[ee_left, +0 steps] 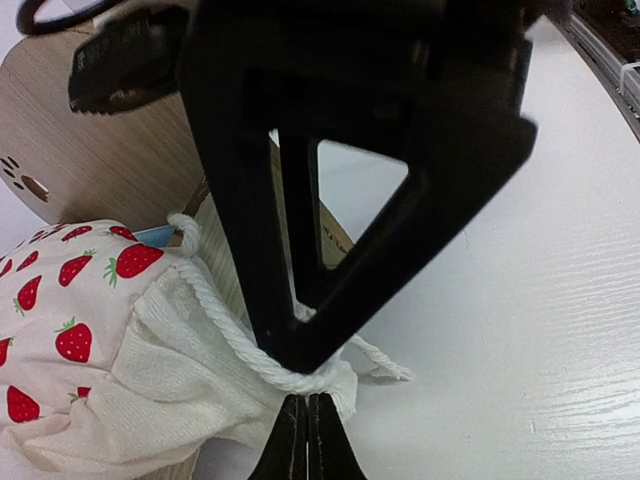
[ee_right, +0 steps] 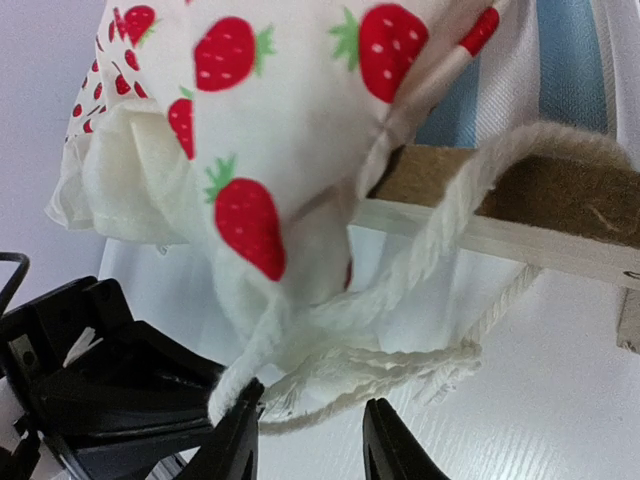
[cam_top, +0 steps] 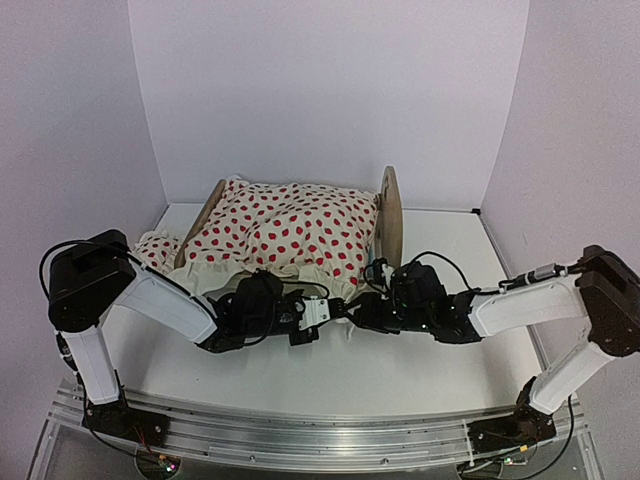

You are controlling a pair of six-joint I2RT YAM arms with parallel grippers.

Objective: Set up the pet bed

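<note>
1. One white table (cam_top: 350,385), lying under both pincers.
2. One pet bed (cam_top: 390,215) of light wood stands on the table just beyond both pincers' tips. Its rounded headboard is nearest the right pincer, and the lower footboard is well off past the left arm's side. One blue-and-white striped mattress (ee_right: 575,60) shows above the wooden side rail, up and right of the right pincer's fingers.
3. One blanket (cam_top: 290,230), white with red strawberries and a ruffled edge, is heaped over the bed. Its near hem hangs over the rail down toward both pincers' tips.
4. Two arms, the left arm (cam_top: 160,300) and the right arm (cam_top: 520,310). Both reach low over the table and converge at the bed's near corner by the headboard.
5. Two pincers, tips almost meeting. The left pincer (ee_left: 307,435) is closed tight with its pads together, pinching the white cord at its tip. The right pincer (ee_right: 312,450) is open by a moderate gap with nothing between its fingers.
6. One white cord (ee_right: 380,372), twisted; strand count unclear. It loops over the rail, bunches in the air just ahead of the right pincer's fingers, and one end runs to the left pincer's tip.
7. One paw print (ee_left: 22,178) cut in the headboard, up and left of the left pincer.
</note>
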